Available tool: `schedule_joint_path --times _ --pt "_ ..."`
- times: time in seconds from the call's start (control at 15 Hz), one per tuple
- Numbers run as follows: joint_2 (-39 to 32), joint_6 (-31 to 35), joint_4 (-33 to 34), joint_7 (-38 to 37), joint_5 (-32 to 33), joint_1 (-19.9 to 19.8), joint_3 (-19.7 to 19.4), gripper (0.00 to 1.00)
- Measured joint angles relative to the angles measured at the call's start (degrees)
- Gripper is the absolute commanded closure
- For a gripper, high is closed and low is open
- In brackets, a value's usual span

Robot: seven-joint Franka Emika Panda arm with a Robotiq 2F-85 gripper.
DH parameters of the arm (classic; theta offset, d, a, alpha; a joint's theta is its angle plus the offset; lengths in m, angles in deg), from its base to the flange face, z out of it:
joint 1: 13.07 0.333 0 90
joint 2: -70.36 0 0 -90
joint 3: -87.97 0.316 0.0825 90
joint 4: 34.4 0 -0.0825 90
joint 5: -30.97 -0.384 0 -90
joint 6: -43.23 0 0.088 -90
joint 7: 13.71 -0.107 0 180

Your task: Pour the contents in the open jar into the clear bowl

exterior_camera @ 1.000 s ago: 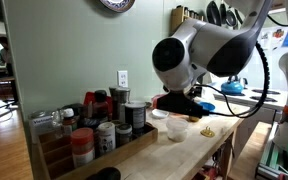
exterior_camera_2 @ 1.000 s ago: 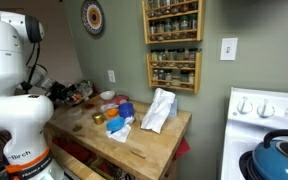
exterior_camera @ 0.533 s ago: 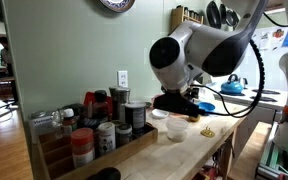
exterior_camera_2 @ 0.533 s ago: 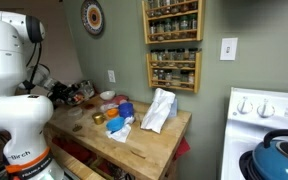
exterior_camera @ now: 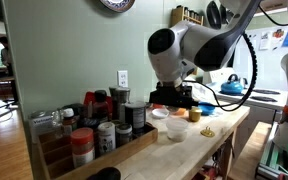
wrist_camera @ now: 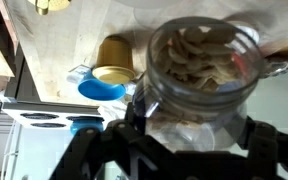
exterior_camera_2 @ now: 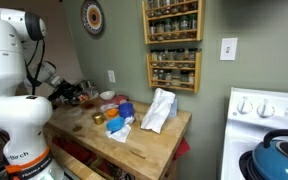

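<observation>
my gripper [wrist_camera: 192,128] is clamped around the open jar [wrist_camera: 199,70]. in the wrist view the jar fills the space between the fingers and i look straight into its mouth, at a heap of dry-looking tan pieces. the clear bowl [exterior_camera: 159,116] sits on the counter [exterior_camera: 184,150], below the gripper and close under it. the jar hangs above the bowl and does not touch it.

what worries me, judging from here:
- a whitish cup [exterior_camera: 175,129] stands just beside the bowl, also under the gripper. if i tip with the mouth off centre, the pieces could land in the cup or on the wood.
- the bowl is fairly deep, but a fast tilt could dump the whole heap at once and bounce pieces over the rim.
- the amber jar [wrist_camera: 114,52] and the blue bowl [wrist_camera: 101,90] lie off to one side of the gripper. a wide wrist roll could clip them.
- the jar is smooth and round, so it may twist in the fingers as its weight shifts. i cannot tell how deep the hold is.

as for writing, there is lettering on the arm's base [exterior_camera_2: 19,157], but it is too blurred to read with confidence. the labels in the spice racks [exterior_camera_2: 172,70] are too small to read, and i see no label on the jar.
</observation>
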Motion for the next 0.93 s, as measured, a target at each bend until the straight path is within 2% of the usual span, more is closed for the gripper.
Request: schedule_joint_path --times 0.47,0.67,0.93 --pt "5.41 8.78 -4.40 10.24 -3.48 -4.37 -0.04 0.39" --pt "8.69 16.38 -7.11 16.97 -8.21 -6.65 -0.31 0.39" --pt "13.75 26.41 -10.87 28.81 -17.97 -9.75 -2.06 0.39"
